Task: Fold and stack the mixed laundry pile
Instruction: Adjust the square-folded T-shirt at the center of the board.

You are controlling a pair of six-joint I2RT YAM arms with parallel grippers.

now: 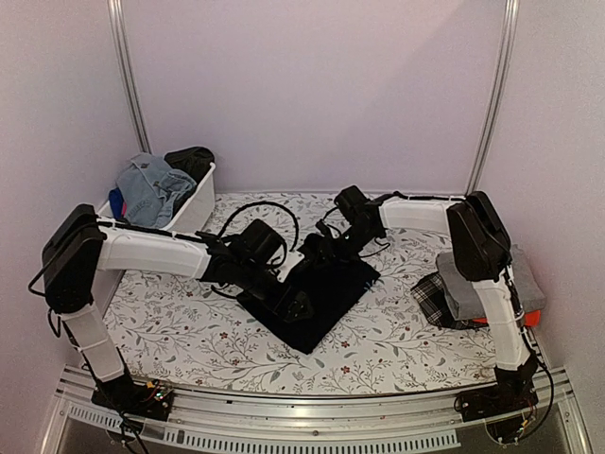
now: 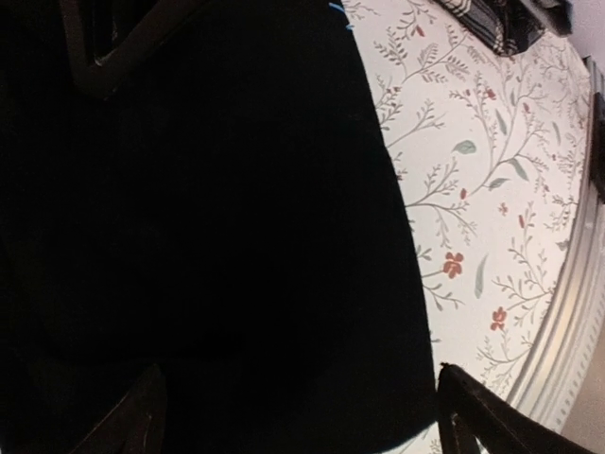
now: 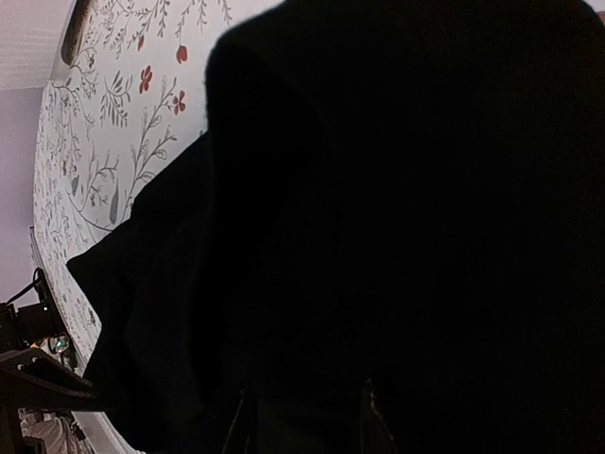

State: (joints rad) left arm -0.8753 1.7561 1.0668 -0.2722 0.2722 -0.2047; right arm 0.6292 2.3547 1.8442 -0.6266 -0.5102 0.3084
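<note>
- Left gripper (image 2: 301, 397)?
- Jaws spread wide, nothing between them, low over the black garment (image 1: 338, 284). That lies folded flat in the middle of the table (image 1: 189, 331).
- Right gripper (image 3: 302, 416)?
- At the garment's far edge, deep in black cloth. I can't tell whether it grips.
- Other laundry?
- Plaid cloth (image 1: 430, 298), a grey piece (image 1: 454, 284) and a red piece (image 1: 535, 318) are stacked at the table's right edge. Denim (image 1: 151, 189) and a dark piece (image 1: 189, 159) sit in the white tub (image 1: 200, 203) at far left.

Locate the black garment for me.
In the top view the black garment lies mid-table, between the white tub at far left and the folded stack at right.
</note>
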